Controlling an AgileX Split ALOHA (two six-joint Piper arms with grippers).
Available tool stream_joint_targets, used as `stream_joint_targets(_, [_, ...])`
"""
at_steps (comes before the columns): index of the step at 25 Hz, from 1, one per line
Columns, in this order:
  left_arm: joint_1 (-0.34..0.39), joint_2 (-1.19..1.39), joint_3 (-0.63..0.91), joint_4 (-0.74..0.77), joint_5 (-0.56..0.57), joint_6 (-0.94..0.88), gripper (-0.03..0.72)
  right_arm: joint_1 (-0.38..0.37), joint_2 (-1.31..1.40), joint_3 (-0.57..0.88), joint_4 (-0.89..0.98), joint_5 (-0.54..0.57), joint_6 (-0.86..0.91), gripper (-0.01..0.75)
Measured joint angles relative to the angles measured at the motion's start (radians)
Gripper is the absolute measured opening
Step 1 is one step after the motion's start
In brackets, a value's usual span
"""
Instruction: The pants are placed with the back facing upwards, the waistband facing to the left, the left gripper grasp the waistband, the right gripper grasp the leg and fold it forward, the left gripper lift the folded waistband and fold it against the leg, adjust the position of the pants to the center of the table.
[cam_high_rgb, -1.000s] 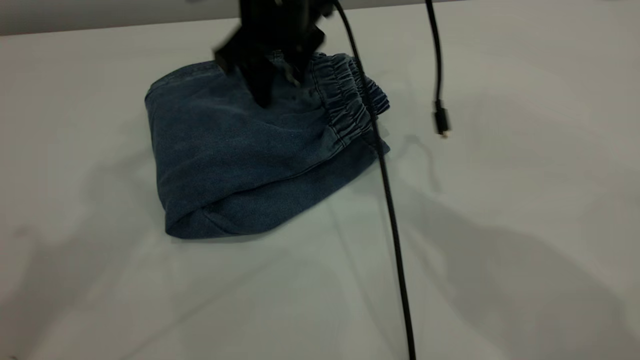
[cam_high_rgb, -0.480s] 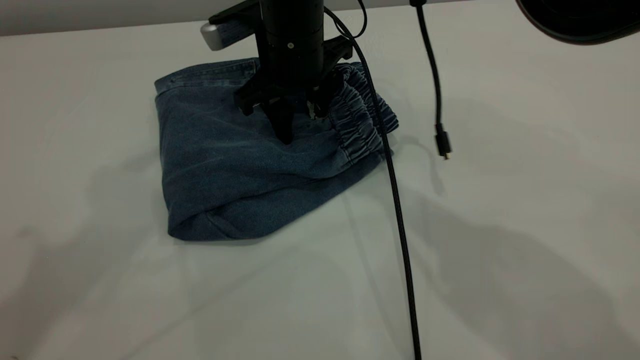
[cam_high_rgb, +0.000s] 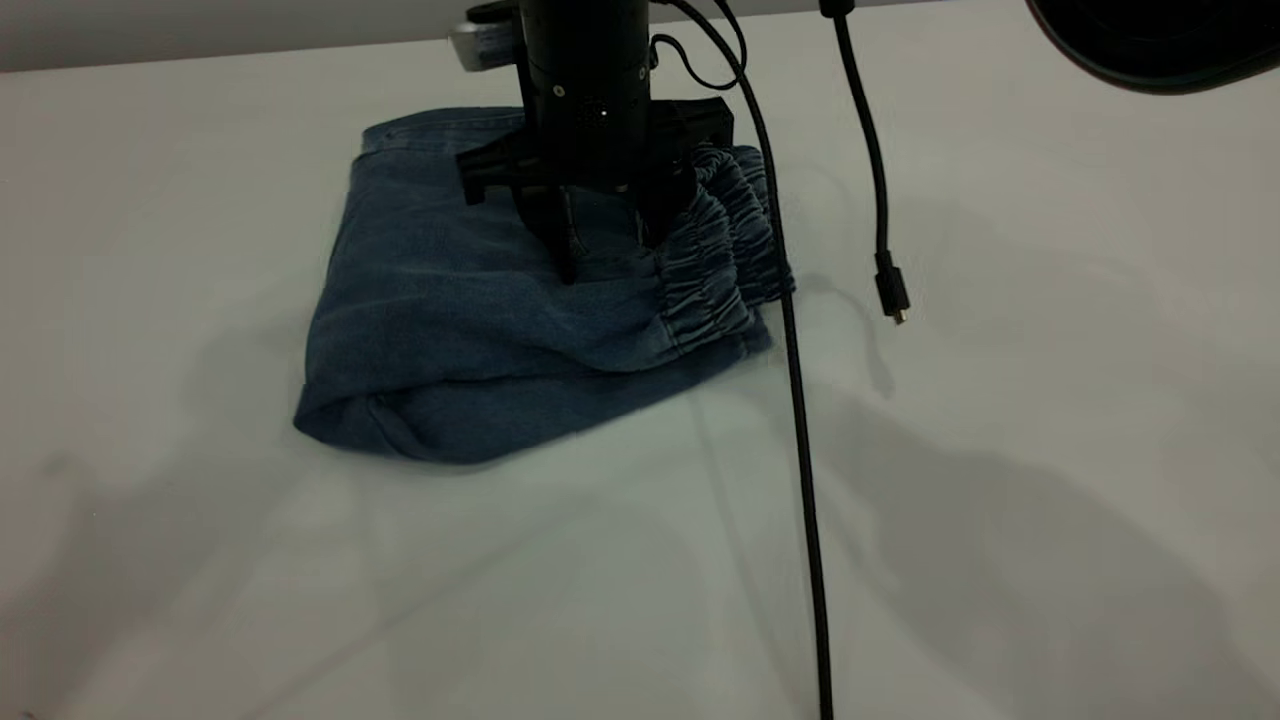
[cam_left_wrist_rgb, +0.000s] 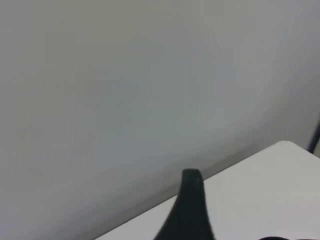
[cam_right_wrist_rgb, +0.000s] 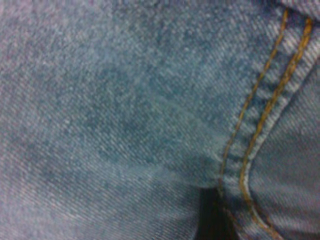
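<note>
The pants (cam_high_rgb: 450, 320) lie folded into a blue denim bundle on the table (cam_high_rgb: 1000, 520), left of the middle and toward the back. The ruched waistband (cam_high_rgb: 715, 260) forms the bundle's right end. My right gripper (cam_high_rgb: 608, 245) comes straight down onto the cloth just left of the waistband, open, both fingertips pressed into the denim. The right wrist view is filled with denim (cam_right_wrist_rgb: 125, 110), a double orange seam (cam_right_wrist_rgb: 260, 130) and one dark fingertip (cam_right_wrist_rgb: 212, 217). My left gripper (cam_left_wrist_rgb: 235, 220) is off the pants, open over bare table (cam_left_wrist_rgb: 270, 190) near its edge.
A thick black cable (cam_high_rgb: 800, 450) runs from the arm down across the table to the front edge. A thinner cable ends in a plug (cam_high_rgb: 890, 290) hanging right of the pants. A dark rounded body (cam_high_rgb: 1150, 40) fills the top right corner.
The right gripper came down onto the denim beside the waistband. The bundle has turned under it: its near left corner slid left, its far left corner moved right.
</note>
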Motion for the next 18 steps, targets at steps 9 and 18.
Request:
stream_joint_targets(9, [0.0, 0.0, 0.0, -0.001, 0.004, -0.001, 0.582, 0.0, 0.0, 0.002, -0.003, 0.0, 0.103, 0.381])
stream_joint_targets(18, [0.0, 0.0, 0.0, -0.002, 0.016, -0.005, 0.582, 0.0, -0.162, 0.004, -0.063, 0.004, 0.021, 0.381])
